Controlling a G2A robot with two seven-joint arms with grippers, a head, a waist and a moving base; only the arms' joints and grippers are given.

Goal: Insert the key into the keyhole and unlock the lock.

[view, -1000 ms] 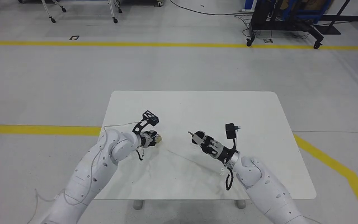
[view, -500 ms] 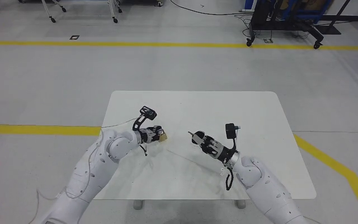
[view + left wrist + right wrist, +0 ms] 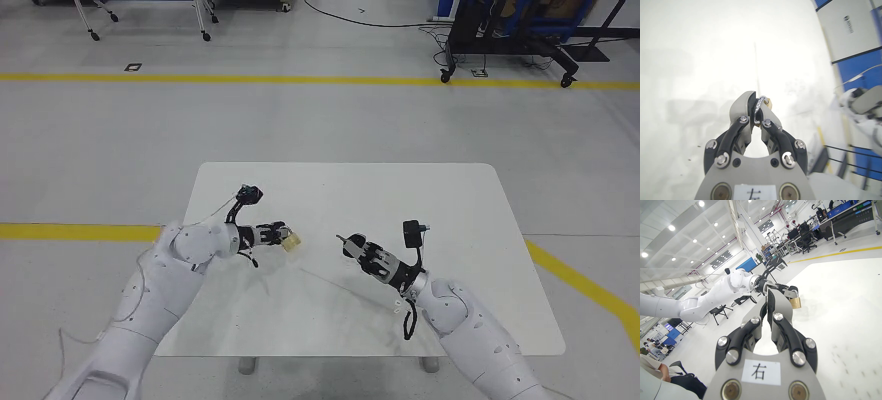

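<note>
Up top, the left gripper (image 3: 272,235) holds the lock (image 3: 290,240) over the table (image 3: 450,200), facing the right gripper (image 3: 352,246), which is pinched shut on what looks like the key (image 3: 341,239). Left wrist: its fingers (image 3: 742,106) squeeze the metal loop (image 3: 759,103) so the lock won't wobble. Right wrist: the lock hangs just ahead, ready.

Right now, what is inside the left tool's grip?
The padlock: its silver shackle is pinched inside the left tool, with the brass body sticking out beyond. The fingers cover the rest of the shackle, so that part cannot be seen.
</note>
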